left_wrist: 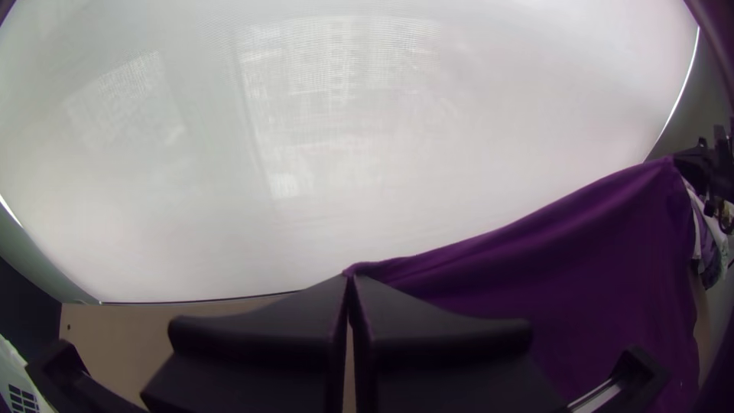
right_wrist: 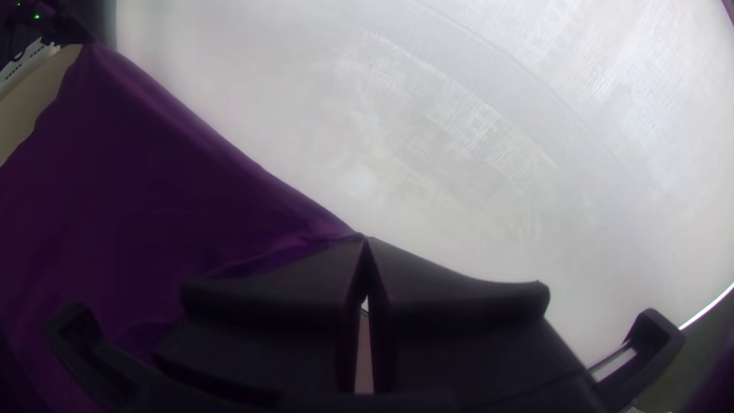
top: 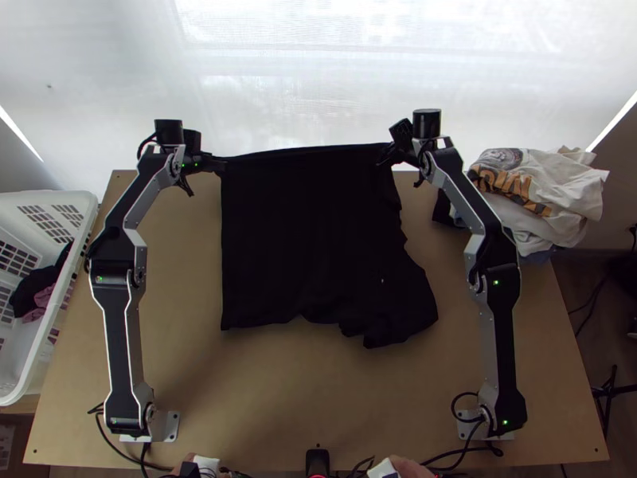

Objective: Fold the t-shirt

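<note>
T-shirt (top: 310, 231), dark and unfolded, stretched between two robot arms above the far part of a light wooden tabletop (top: 318, 390). From where I stand, its far edge runs nearly straight across from one arm to the other, while the rest comes down towards the near side, ending in a wavy, rumpled hem that spreads outward on the right arm's side.

The left end effector (left_wrist: 349, 277) is closed, its fingertips pressed together on one far corner. The right end effector (right_wrist: 365, 239) is closed too, with its tips pinching the opposite corner, where the cloth gathers in small creases. How much of the shirt is off the wood, I cannot tell.

This looks like the spreading step, with the garment held taut to be laid flat or doubled over; no fold is made that I can make out. The next move probably calls for both arms travelling together, keeping that edge tight and level, then lowering it evenly. The loose part on the right arm's side could bunch beneath the cloth, so it likely needs smoothing before any crease is set.
</note>
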